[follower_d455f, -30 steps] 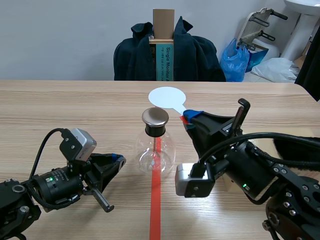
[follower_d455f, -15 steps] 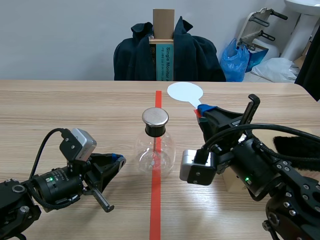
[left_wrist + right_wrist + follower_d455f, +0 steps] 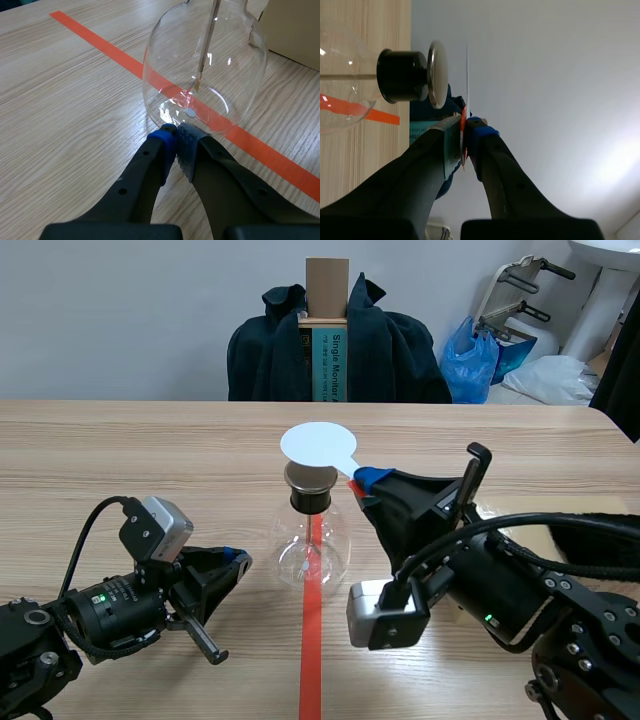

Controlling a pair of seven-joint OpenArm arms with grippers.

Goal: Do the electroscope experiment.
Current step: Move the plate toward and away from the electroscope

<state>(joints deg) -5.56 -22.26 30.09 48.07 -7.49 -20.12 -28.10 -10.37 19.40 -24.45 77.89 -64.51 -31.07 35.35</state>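
Observation:
A round glass flask electroscope [image 3: 311,540] stands on the red tape line at the table's middle, with a black stopper and a metal disc cap [image 3: 310,476] on top. Inside hangs a thin rod with foil [image 3: 201,60]. My right gripper [image 3: 362,480] is shut on the handle of a white round paddle [image 3: 318,444], holding the disc just above the metal cap [image 3: 437,74]. The paddle [image 3: 466,80] shows edge-on in the right wrist view. My left gripper [image 3: 176,140] is shut on nothing, its tips low on the table a little short of the flask, to its left.
A chair draped with a dark jacket [image 3: 335,345] and a cardboard box [image 3: 327,288] stands beyond the table's far edge. A tan box [image 3: 295,30] sits to the flask's right. A black cloth [image 3: 590,530] lies at the right.
The right gripper swung the white paddle a little to the right, then brought it back left to hover over the metal cap. The left arm has kept still.

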